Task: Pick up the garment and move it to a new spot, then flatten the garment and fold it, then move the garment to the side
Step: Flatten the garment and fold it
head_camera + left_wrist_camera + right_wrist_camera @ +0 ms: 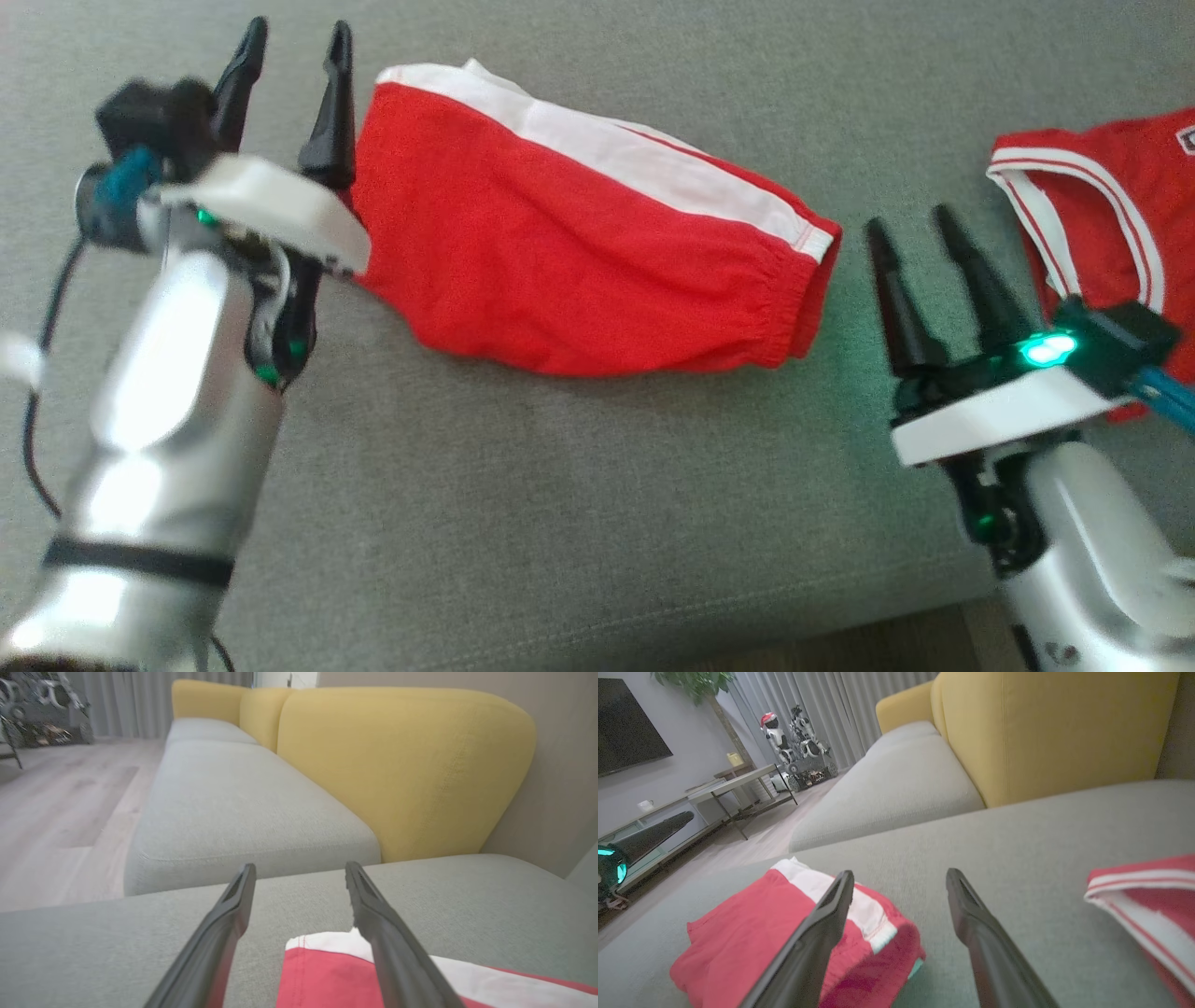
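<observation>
The garment, red shorts [579, 261] with a white side stripe, lies folded on the grey sofa cushion [560, 513]. My left gripper [297, 33] stands open at the shorts' left end, one finger close beside the cloth, nothing between the fingers. In the left wrist view the open left gripper [300, 867] points over the striped corner of the shorts [327, 975]. My right gripper [910, 222] is open just right of the elastic waistband, apart from it. In the right wrist view the right gripper [900, 873] hovers over the shorts' [752, 928] near end, holding nothing.
A second red garment, a jersey [1111, 205] with white trim, lies at the cushion's right, close to my right arm. Yellow backrests [397, 765] rise behind the seat. The cushion's front edge [653, 635] runs along the bottom. A low table [738, 779] stands across the wooden floor [60, 812].
</observation>
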### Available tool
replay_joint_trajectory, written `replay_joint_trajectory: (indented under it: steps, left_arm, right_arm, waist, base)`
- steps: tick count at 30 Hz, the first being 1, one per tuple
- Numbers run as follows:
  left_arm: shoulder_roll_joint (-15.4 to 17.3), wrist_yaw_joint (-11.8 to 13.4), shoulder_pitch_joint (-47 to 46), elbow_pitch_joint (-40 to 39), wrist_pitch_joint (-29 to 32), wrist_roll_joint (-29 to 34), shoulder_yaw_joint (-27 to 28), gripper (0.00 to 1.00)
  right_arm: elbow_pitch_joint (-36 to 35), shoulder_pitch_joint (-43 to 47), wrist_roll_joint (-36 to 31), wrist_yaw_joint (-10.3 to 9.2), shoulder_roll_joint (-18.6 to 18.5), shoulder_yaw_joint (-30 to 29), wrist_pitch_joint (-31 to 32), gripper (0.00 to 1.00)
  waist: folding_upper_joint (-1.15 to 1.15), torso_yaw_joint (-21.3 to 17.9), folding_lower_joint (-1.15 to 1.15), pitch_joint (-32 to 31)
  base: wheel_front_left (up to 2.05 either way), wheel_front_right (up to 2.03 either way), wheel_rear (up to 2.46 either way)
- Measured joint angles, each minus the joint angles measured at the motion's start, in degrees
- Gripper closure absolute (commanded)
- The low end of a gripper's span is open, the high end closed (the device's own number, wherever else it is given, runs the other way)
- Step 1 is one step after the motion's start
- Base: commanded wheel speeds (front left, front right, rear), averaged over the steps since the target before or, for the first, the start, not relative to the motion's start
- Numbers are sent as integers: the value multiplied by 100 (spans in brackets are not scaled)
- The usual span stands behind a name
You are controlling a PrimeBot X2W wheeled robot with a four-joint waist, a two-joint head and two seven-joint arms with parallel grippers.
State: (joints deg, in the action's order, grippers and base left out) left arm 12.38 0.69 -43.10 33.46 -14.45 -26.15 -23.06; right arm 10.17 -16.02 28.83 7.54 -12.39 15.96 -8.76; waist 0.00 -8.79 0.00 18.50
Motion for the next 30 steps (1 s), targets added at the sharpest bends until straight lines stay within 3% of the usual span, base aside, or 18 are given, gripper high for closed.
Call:
replay_joint_trajectory:
  steps: [7, 17, 22, 30]
  left_arm:
    - [80, 594, 1524, -1570, -23, 485, 332, 0]
    - [181, 1272, 3228, -2572, -23, 539, 530, 0]
    - [180, 1447, 3693, -2865, -23, 541, 536, 0]
    - [181, 1496, 3840, -3041, -4, 539, 519, 0]
  right_arm:
    - [-686, 428, -933, 0, 123, -742, -57, 0]
    - [-1201, 1106, -1535, 0, 365, -1060, 230, 0]
    - [-1259, 1180, -1604, 0, 441, -1096, 328, 0]
    - [-1261, 1216, -1641, 0, 446, -1127, 412, 0]
  waist:
    - [0, 139, 0, -305]
    - [0, 251, 0, -668]
    - [0, 306, 0, -731]
    - [0, 370, 0, -750]
  base:
    - [0, 0, 0]
    - [0, 0, 0]
    - [0, 0, 0]
    - [0, 0, 0]
